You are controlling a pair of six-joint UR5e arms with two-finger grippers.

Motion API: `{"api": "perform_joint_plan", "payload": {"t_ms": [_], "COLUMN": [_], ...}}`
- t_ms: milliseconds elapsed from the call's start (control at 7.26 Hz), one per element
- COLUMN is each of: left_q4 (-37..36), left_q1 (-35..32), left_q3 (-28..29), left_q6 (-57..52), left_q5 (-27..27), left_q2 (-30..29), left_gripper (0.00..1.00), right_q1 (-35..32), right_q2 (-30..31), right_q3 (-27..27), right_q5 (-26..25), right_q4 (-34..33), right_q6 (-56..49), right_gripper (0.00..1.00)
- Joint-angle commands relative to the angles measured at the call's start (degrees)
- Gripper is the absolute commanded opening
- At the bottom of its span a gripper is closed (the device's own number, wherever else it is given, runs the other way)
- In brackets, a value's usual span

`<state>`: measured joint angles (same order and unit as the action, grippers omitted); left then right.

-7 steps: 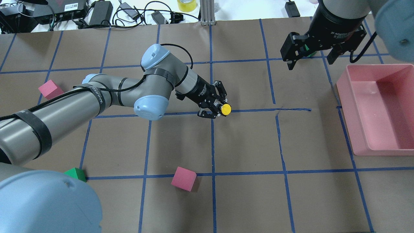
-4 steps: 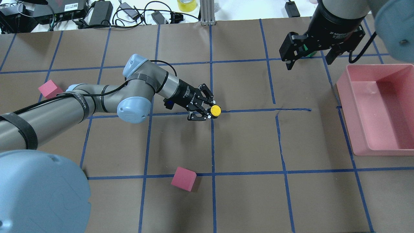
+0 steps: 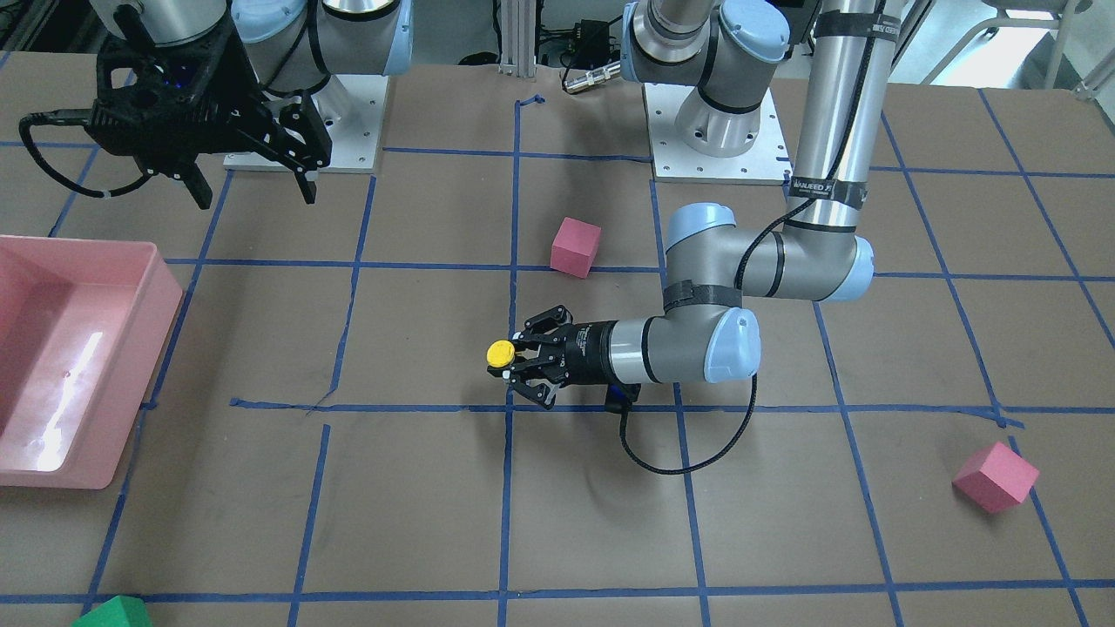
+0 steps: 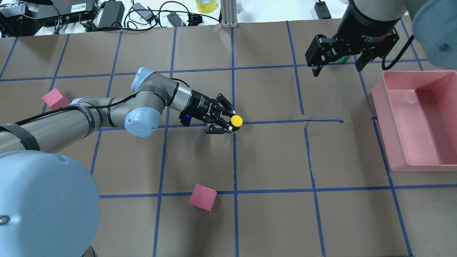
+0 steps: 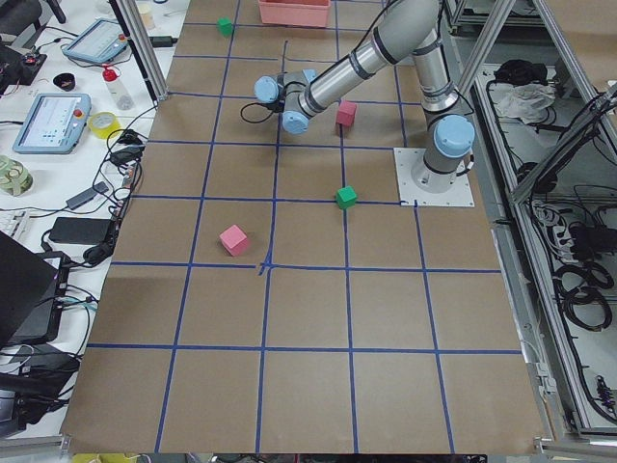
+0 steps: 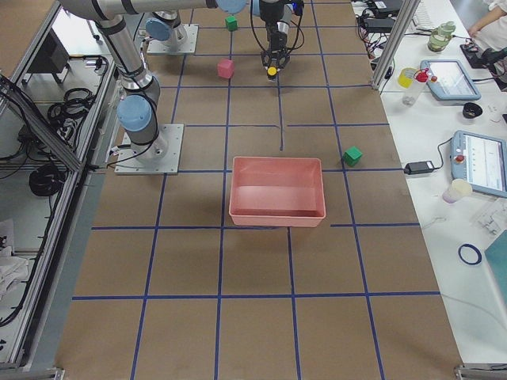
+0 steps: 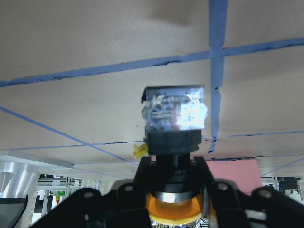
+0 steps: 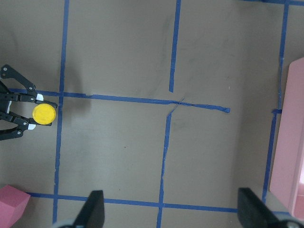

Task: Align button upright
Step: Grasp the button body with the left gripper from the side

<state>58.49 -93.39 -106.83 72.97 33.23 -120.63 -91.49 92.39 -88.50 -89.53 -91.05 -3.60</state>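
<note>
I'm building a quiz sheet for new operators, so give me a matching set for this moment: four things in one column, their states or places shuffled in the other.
Things:
1. button
2. left tool
3. right tool
4. pink bin

States or places:
A. open, holding nothing
B. on the table, on the robot's right side
C. held with its yellow cap facing up
D. shut on the button

Pairs: 1-C; 2-D; 3-A; 4-B

Yellow-capped button, cap up, whitish base down, clamped in left hand, mid-table.
</note>
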Motion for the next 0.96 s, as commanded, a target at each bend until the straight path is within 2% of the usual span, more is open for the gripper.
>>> {"api": "perform_joint_plan", "payload": {"t_ms": [0, 275, 689, 826], "left_q4": [-0.1, -0.1, -0.1, -0.1], "left_q1": [0.0, 0.0, 0.0, 0.2], "left_q3": [0.4, 0.4, 1.0, 1.0], "left_q6": [-0.5, -1.9, -1.8, -1.8], "left_q5": [-2.5, -2.6, -3.1, -3.3], "left_q2": [-2.1, -3.3, -4.3, -4.3], "left_gripper": [0.00, 0.00, 0.21, 0.47], "right_q1": [0.0, 0.0, 0.0, 0.0], "right_q2": [0.0, 0.0, 0.0, 0.0], "right_q3": [0.0, 0.0, 0.0, 0.0], "right_q5": [0.0, 0.9, 0.8, 0.8], "right_q4": [0.0, 0.0, -0.1, -0.1], "right_q6": [0.0, 0.1, 0.2, 0.1], "right_gripper": [1.00, 1.00, 1.00, 1.00]}}
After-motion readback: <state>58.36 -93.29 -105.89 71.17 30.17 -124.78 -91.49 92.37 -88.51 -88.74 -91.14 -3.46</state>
